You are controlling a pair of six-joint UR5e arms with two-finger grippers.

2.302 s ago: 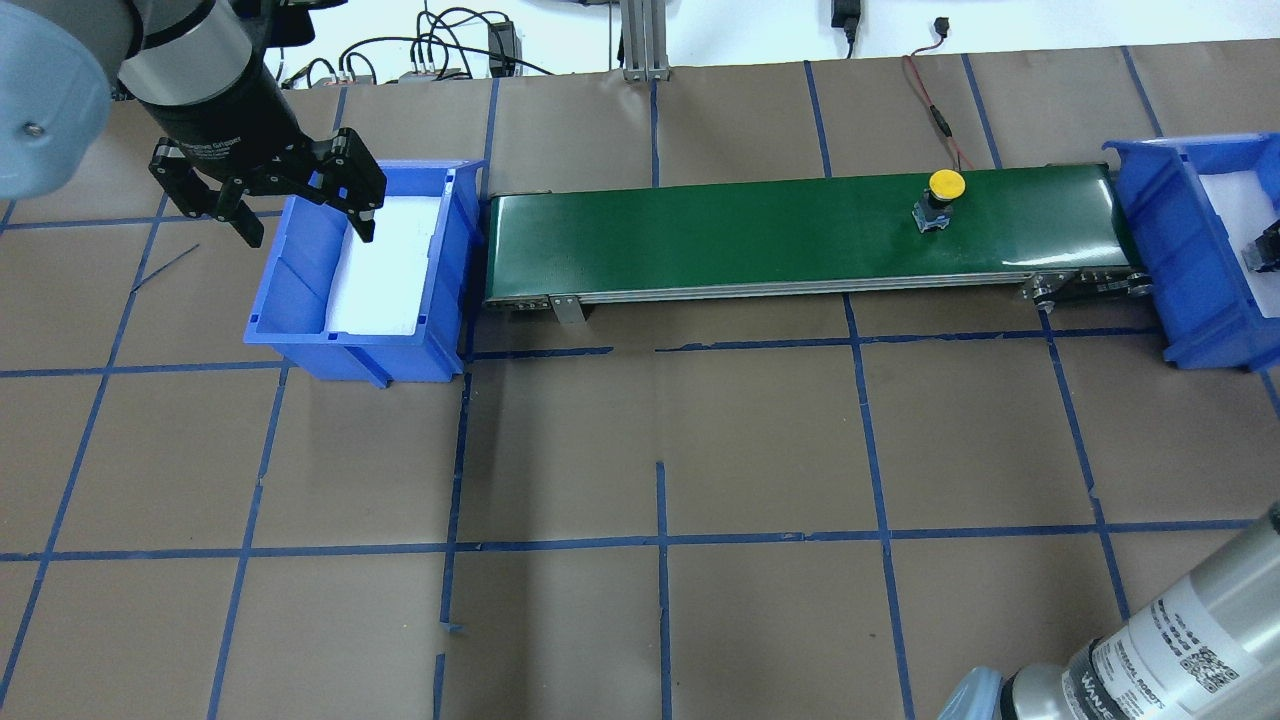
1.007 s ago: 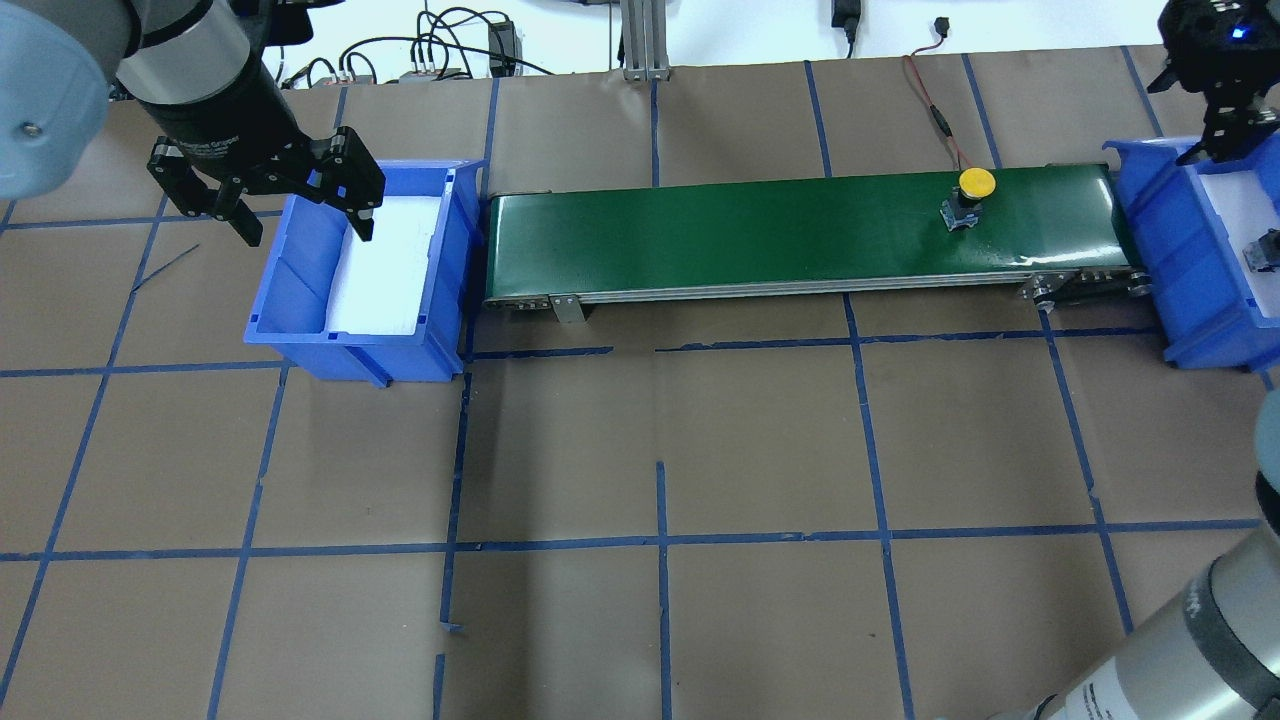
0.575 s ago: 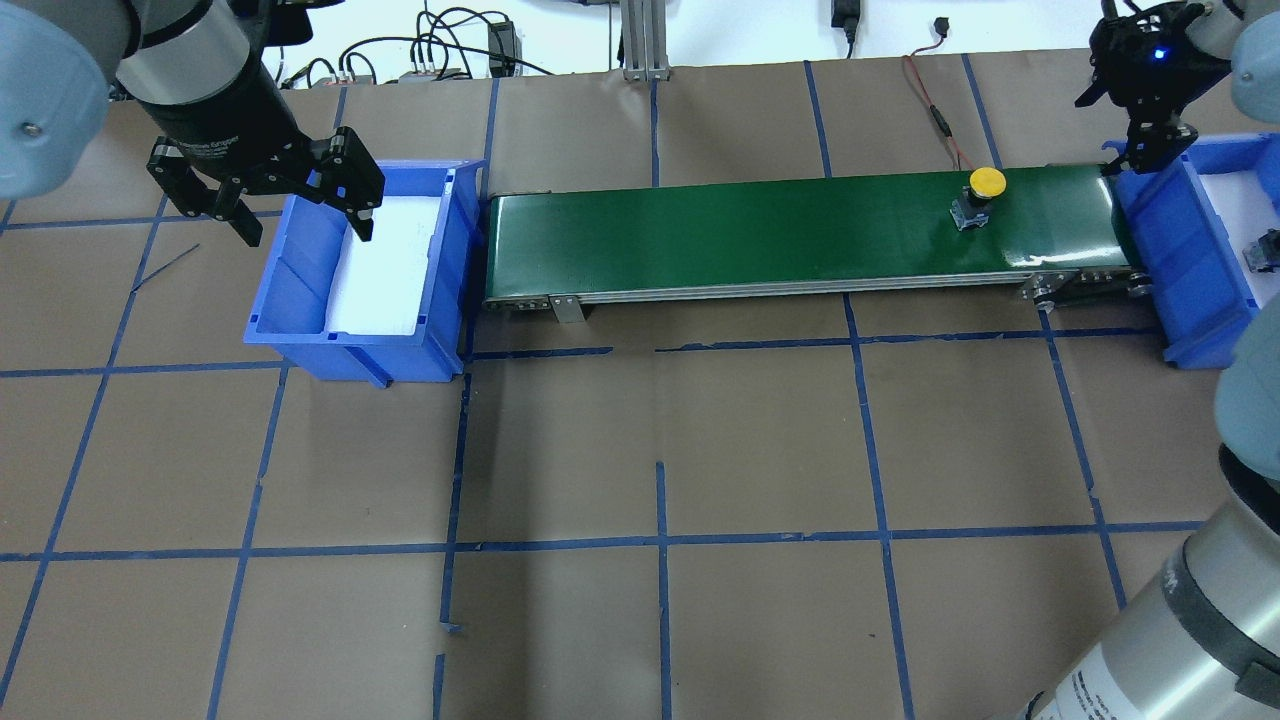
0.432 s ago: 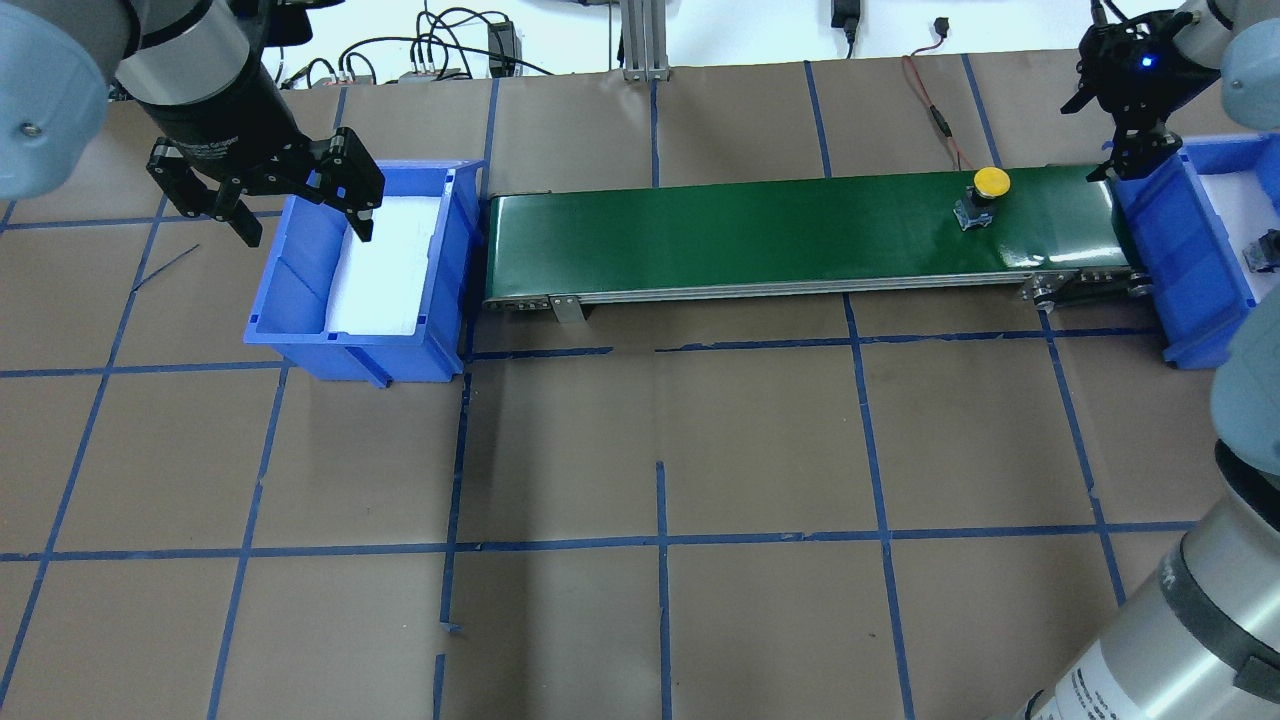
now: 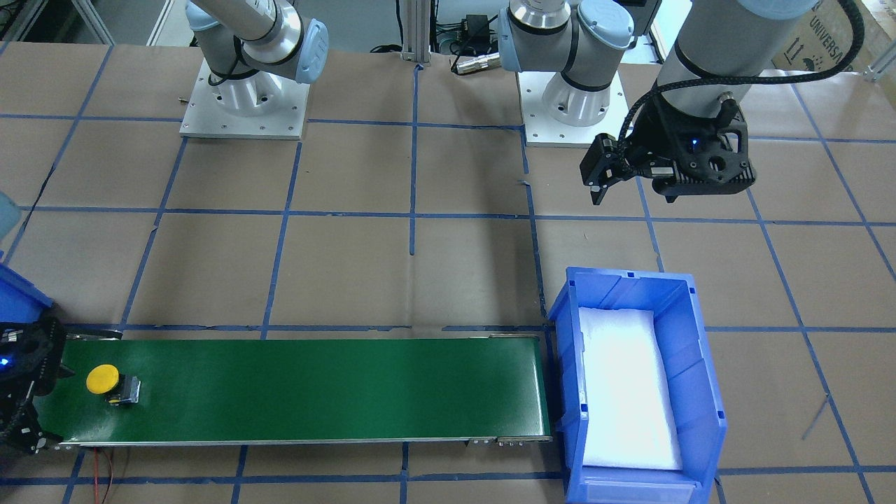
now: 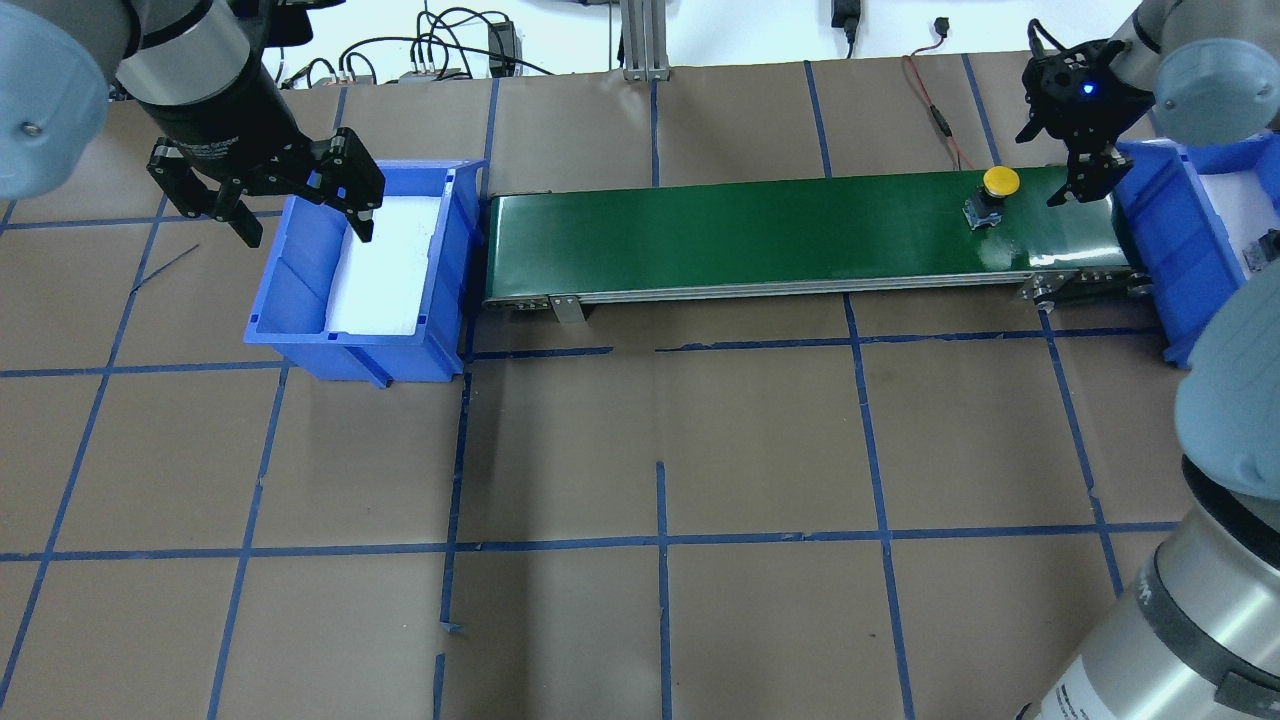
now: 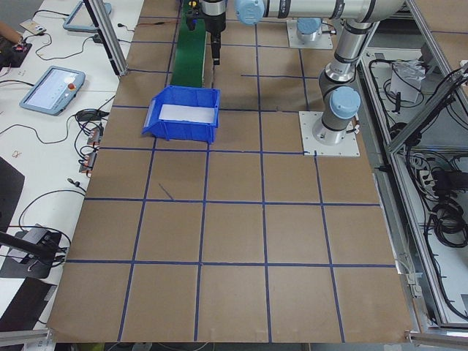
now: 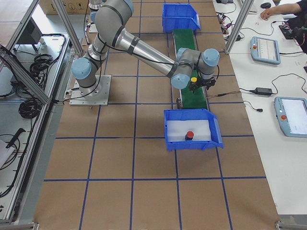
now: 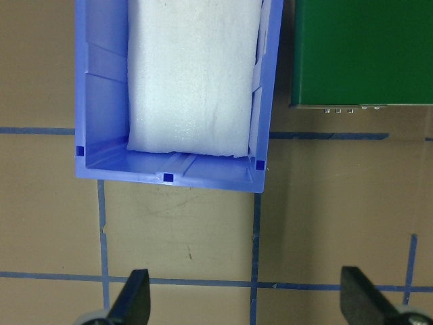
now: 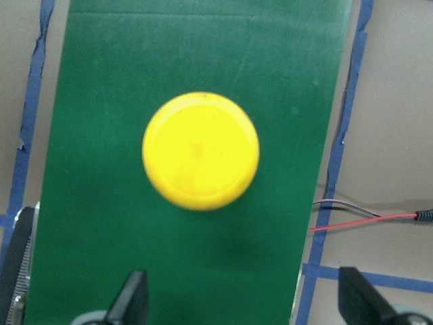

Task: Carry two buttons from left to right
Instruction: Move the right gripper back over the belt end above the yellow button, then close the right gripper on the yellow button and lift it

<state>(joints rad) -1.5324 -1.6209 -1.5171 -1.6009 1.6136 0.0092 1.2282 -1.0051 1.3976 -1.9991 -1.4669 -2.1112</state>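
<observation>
The yellow button (image 6: pixel 998 185) stands on the green conveyor (image 6: pixel 750 230) near its right end, also seen in the front view (image 5: pixel 105 381). My right gripper (image 6: pixel 1075 175) hangs open just right of it. In the right wrist view the yellow button (image 10: pixel 200 150) lies just ahead of the spread fingertips. The red button (image 8: pixel 190 135) rests on white foam in the right blue bin (image 8: pixel 169 129). My left gripper (image 6: pixel 305 225) hovers open and empty over the near edge of the left blue bin (image 6: pixel 300 300), which holds only white foam.
A red wire (image 6: pixel 935 110) runs to the conveyor's far right end. Black cables (image 6: pixel 440 50) lie past the table's back edge. The right blue bin (image 6: pixel 1170 250) abuts the belt's end. A person's hand (image 8: pixel 271 12) rests on the side bench.
The yellow button has ridden the belt to the right. My right gripper came into view over the right bin and moved left over the belt's end. The left arm has not moved.
</observation>
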